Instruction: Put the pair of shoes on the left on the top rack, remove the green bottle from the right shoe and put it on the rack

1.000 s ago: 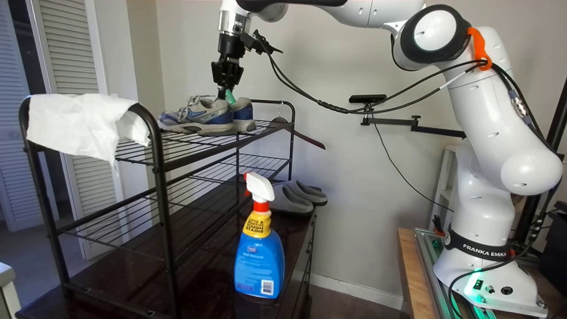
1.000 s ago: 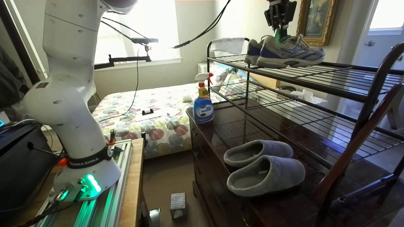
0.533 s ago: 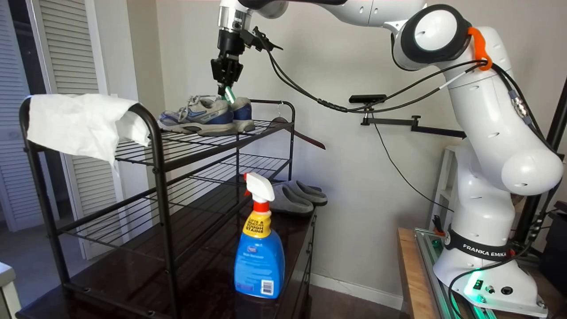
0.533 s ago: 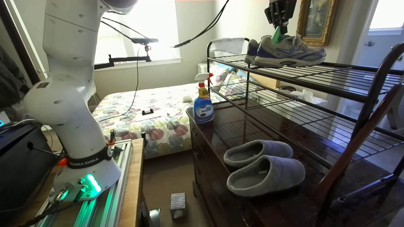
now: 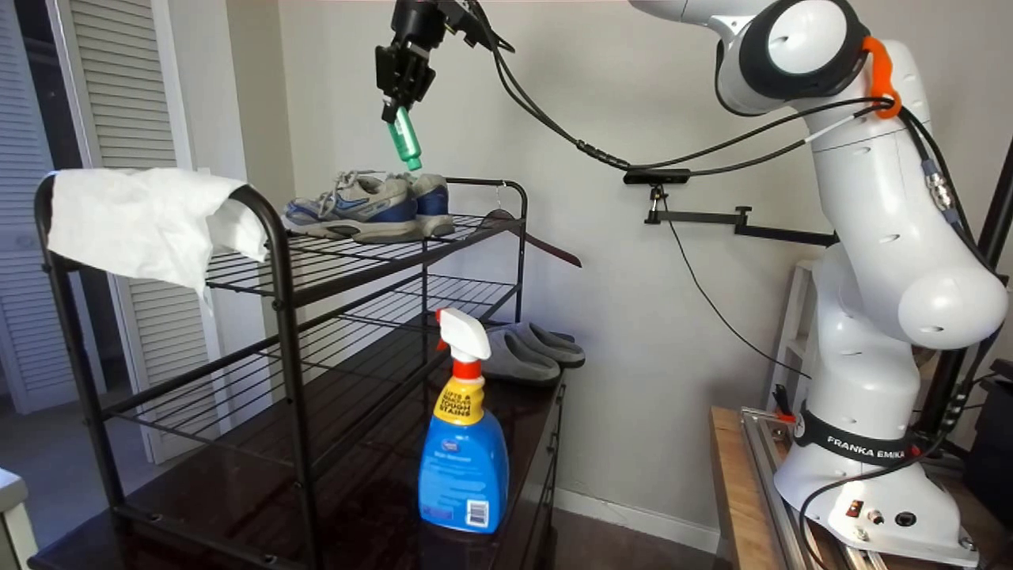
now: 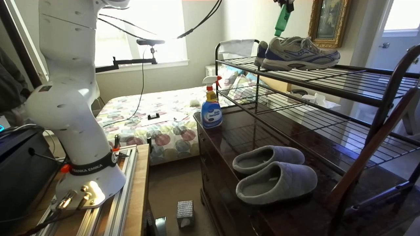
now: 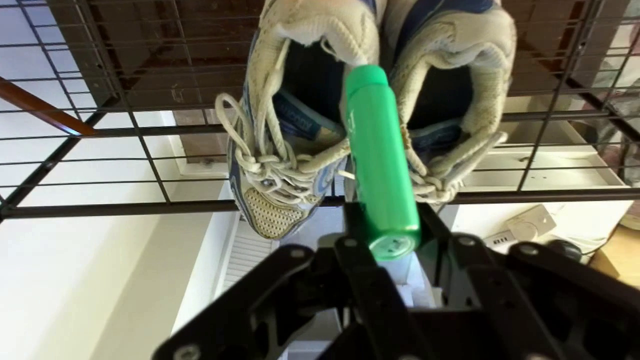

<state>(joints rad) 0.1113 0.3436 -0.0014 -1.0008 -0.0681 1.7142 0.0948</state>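
Two fingers (image 7: 352,250) of mine pinch the green bottle (image 7: 384,160) near its base, and that one-ended hold is where I expect trouble. It hangs tilted, cap down, just above the pair of shoes (image 6: 300,54), which sit side by side on the top rack (image 6: 328,86), heels at the long edge facing my arm (image 6: 65,108), toes by the opposite one. If I sweep sideways before gaining height, the cap could catch a heel and twist the bottle in my grip, or push a shoe over that near edge. Setting down looks harder to me: let go as it hangs, narrow cap onto thin wires, it would likely topple and roll, and the raised rails (image 5: 282,269) I see guard the short ends, not the long edges. A roll toward my arm could drop it onto the dresser (image 6: 226,137) below, where the slippers (image 6: 292,180) and spray bottle (image 5: 463,467) stand. Squeezing harder may not help, since that smooth-looking round body could turn between my fingers. At the short end where the white cloth (image 5: 142,226) drapes over its rail, a low pass could snag the fabric.
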